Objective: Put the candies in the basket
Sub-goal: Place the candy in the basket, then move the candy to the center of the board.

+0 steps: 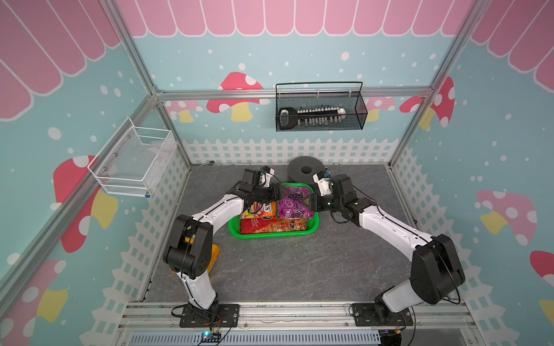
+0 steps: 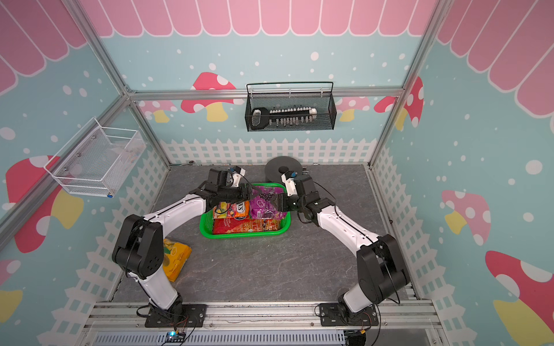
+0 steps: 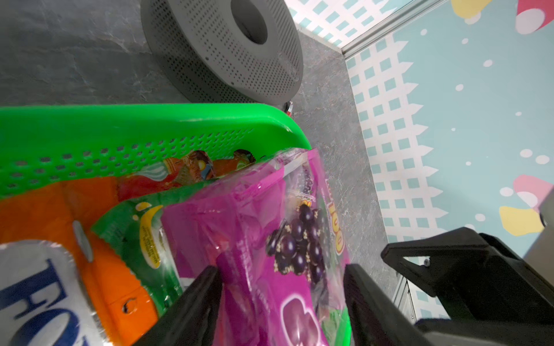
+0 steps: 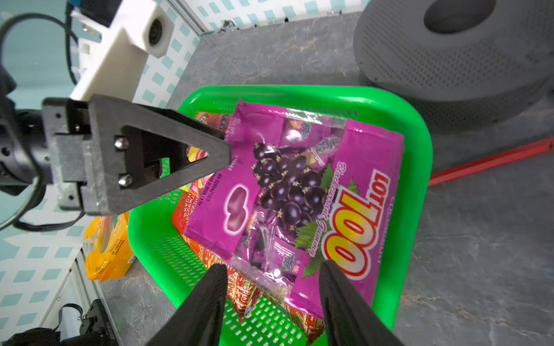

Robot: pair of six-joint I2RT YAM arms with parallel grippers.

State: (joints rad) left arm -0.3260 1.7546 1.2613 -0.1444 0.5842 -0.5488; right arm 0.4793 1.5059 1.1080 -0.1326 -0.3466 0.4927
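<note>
Yellow-orange bag (image 4: 108, 251) outside basket (image 4: 419, 179) — shown by right wrist view, not left

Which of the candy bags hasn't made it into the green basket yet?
The yellow-orange bag: it lies alone on the grey table beside the left arm, outside the green basket, while the purple bag and the red bag sit inside it.

The left arm (image 1: 192, 239) hides most of the yellow-orange bag (image 1: 215, 256) in a top view.
</note>
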